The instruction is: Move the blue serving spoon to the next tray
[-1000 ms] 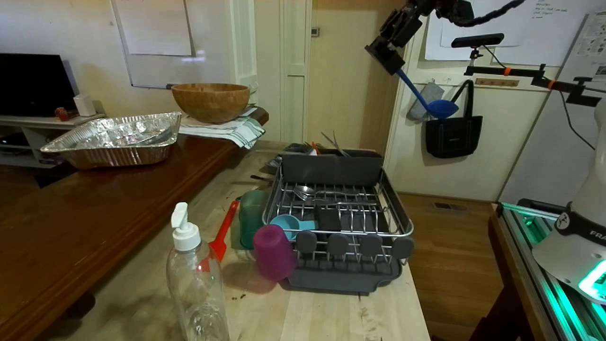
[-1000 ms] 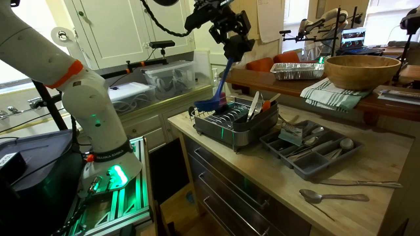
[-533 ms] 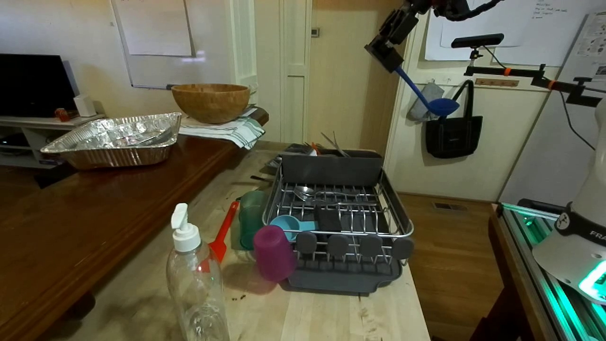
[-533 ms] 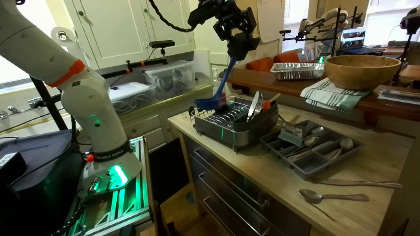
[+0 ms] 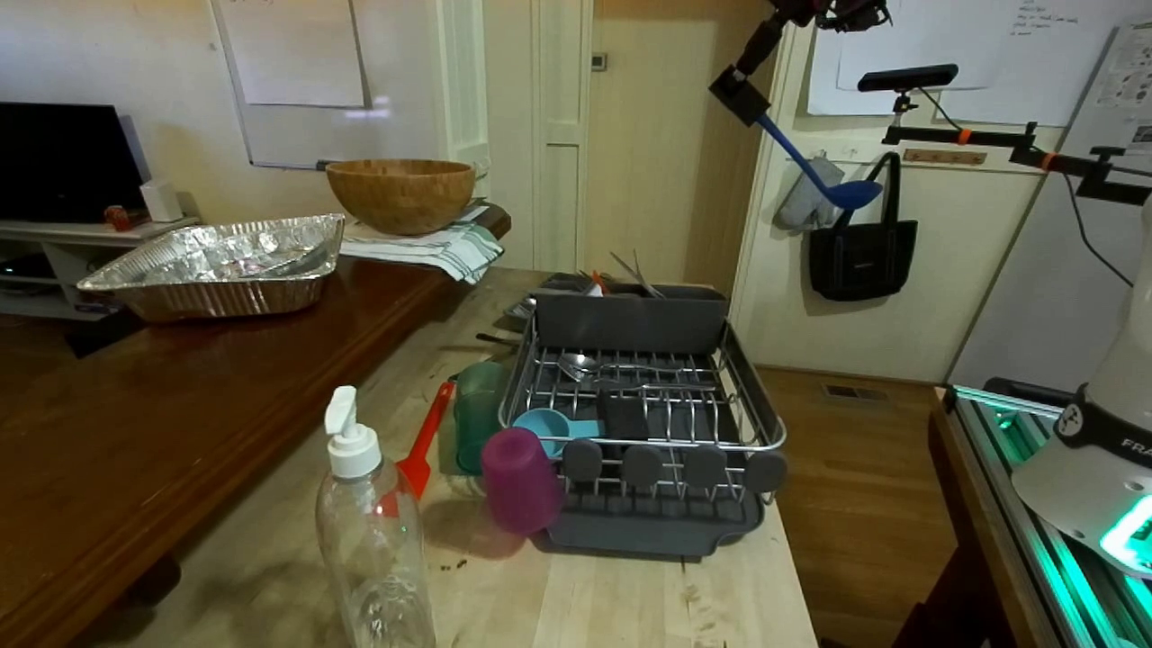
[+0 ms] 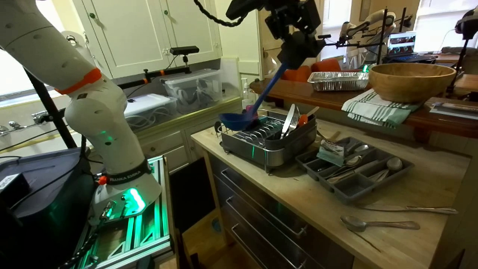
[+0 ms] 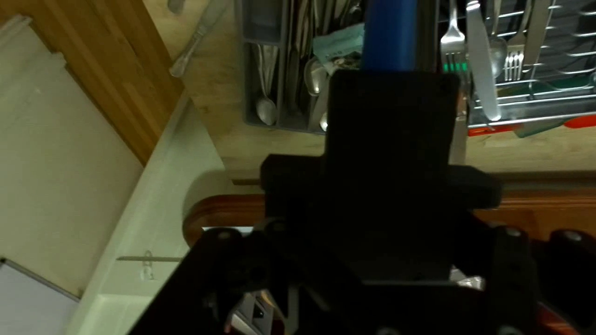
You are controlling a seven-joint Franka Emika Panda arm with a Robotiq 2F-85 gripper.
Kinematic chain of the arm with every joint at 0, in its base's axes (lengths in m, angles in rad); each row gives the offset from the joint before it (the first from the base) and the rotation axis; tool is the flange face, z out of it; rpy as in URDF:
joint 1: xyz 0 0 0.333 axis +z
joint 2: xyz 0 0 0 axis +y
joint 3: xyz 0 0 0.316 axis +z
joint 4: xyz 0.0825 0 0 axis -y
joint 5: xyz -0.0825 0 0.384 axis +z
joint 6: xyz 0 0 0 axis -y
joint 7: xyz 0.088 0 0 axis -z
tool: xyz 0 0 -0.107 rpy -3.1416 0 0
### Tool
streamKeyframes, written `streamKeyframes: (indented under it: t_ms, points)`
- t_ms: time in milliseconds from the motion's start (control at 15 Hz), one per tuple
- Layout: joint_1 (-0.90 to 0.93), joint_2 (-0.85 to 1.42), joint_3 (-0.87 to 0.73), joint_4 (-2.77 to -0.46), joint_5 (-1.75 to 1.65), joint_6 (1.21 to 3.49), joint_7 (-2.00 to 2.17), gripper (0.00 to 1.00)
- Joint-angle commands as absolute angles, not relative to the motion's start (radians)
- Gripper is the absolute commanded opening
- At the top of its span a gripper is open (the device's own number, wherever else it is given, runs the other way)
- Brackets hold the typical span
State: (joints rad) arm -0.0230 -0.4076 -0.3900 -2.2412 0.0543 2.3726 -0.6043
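Note:
The blue serving spoon (image 5: 850,195) hangs in the air, held by its handle end, and also shows in an exterior view (image 6: 236,121). It is tilted, with its bowl lowest. My gripper (image 5: 740,96) is shut on the top of the handle, and it shows in an exterior view too (image 6: 300,50). In the wrist view the dark gripper (image 7: 389,177) fills the middle, with the blue handle (image 7: 390,35) running out of it. The grey cutlery tray (image 6: 354,185) holds spoons and a packet; it shows in the wrist view (image 7: 263,39). The dish rack (image 6: 246,151) stands beside it.
Upright knives and forks (image 6: 291,121) rise from the rack's caddy. A magenta cup (image 5: 520,481), green cup (image 5: 480,414), red-orange utensil (image 5: 432,432) and soap bottle (image 5: 373,540) stand or lie by the rack. A metal spoon (image 6: 381,224) and knife (image 6: 410,209) lie on the counter.
My gripper has moved to the right with the spoon, clearest in the exterior view that shows the cutlery tray. The spoon leans more there. The trays and other objects have not moved.

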Motion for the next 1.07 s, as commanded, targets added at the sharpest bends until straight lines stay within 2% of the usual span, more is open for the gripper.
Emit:
streamKeyframes:
  t_ms: [0, 267, 467, 533, 733, 800, 1000]
  points:
    - [-0.034, -0.219, -0.457, -2.022, 0.159, 2.268, -0.638, 0.39]
    - [-0.069, -0.084, -0.45, -1.873, 0.29, 2.245, -0.653, 0.39]
    - [-0.11, -0.058, -0.422, -1.846, 0.409, 2.235, -0.719, 0.39]
    - [-0.126, -0.078, -0.388, -1.891, 0.334, 2.282, -0.664, 0.64]
    - [-0.143, -0.059, -0.38, -1.868, 0.382, 2.273, -0.697, 0.64]
    - [-0.145, -0.059, -0.38, -1.866, 0.382, 2.271, -0.698, 0.39]
    - [-0.178, 0.066, -0.379, -1.773, 0.488, 2.156, -0.747, 0.39]
